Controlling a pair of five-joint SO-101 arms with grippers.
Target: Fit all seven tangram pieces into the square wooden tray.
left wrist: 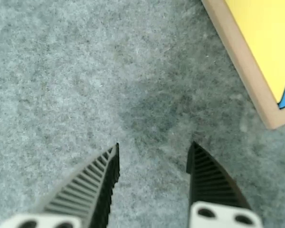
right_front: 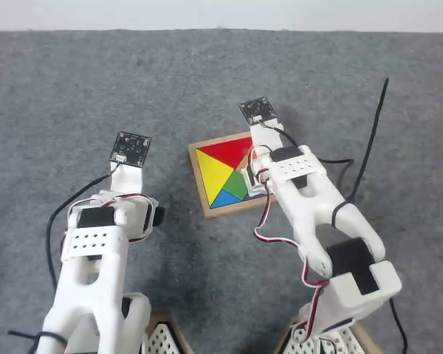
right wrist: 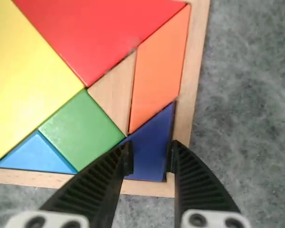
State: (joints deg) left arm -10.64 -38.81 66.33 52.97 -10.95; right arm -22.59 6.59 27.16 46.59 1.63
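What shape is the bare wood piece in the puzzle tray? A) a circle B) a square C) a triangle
C: the bare wood piece in the tray has three straight sides, edged by the red piece, the orange piece and the green piece.

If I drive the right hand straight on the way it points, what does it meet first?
Most likely the dark blue triangle in the wooden tray, directly ahead of the right hand; its height above the piece is unclear.
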